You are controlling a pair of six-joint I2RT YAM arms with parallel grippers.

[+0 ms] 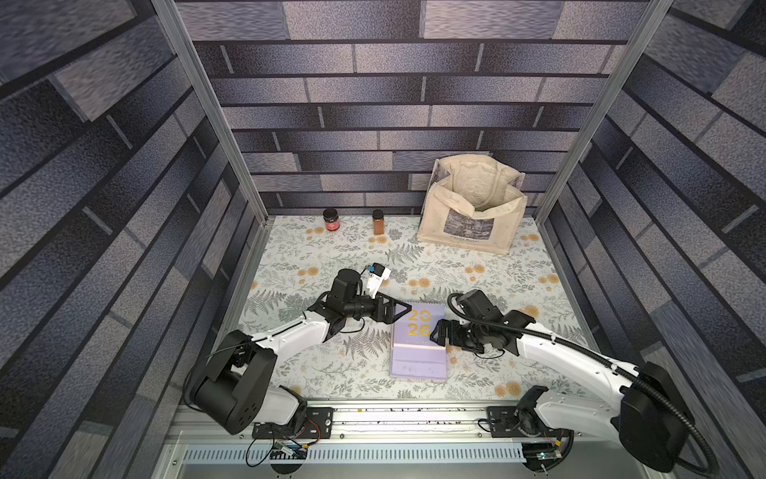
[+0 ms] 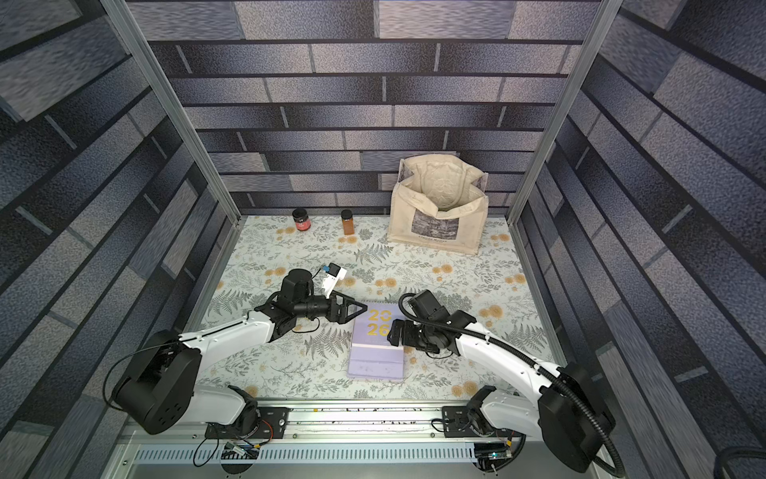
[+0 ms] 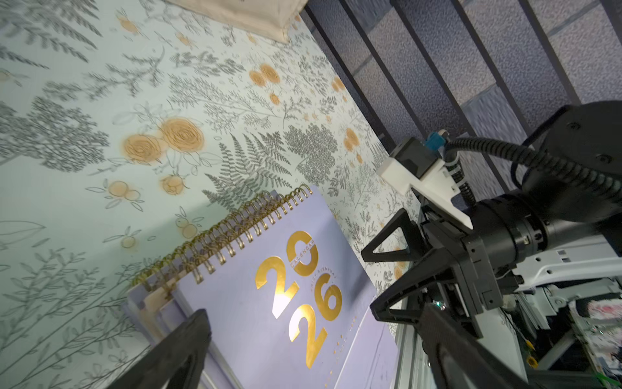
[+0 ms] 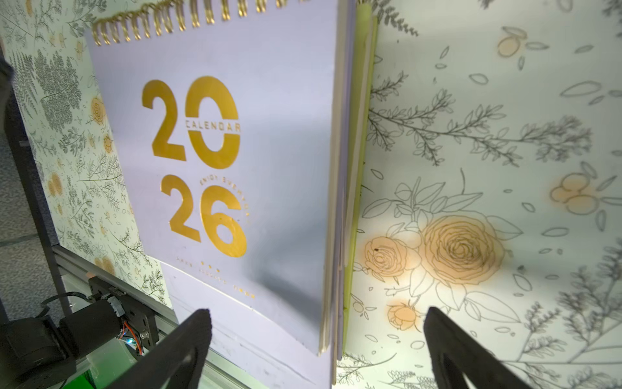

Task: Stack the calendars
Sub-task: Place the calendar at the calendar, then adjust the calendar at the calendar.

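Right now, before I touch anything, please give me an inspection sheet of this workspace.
Surface: floral table, no spills seen.
Job's things: calendars stacked, lilac on top, yellow-green edge below; count unclear.
Clutter: red jar, brown jar and tote bag at the back.
Grippers: left gripper and right gripper open, flanking the calendars, holding nothing.
Cables: corrugated cable along right arm; wires at left base.
Surroundings: brick-pattern walls.

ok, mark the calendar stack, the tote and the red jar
calendar stack [image 1: 418, 352]: in a top view, on the lilac top cover.
tote [image 1: 467, 227]: in a top view, on the front panel print.
red jar [image 1: 331, 224]: in a top view, on the red label.
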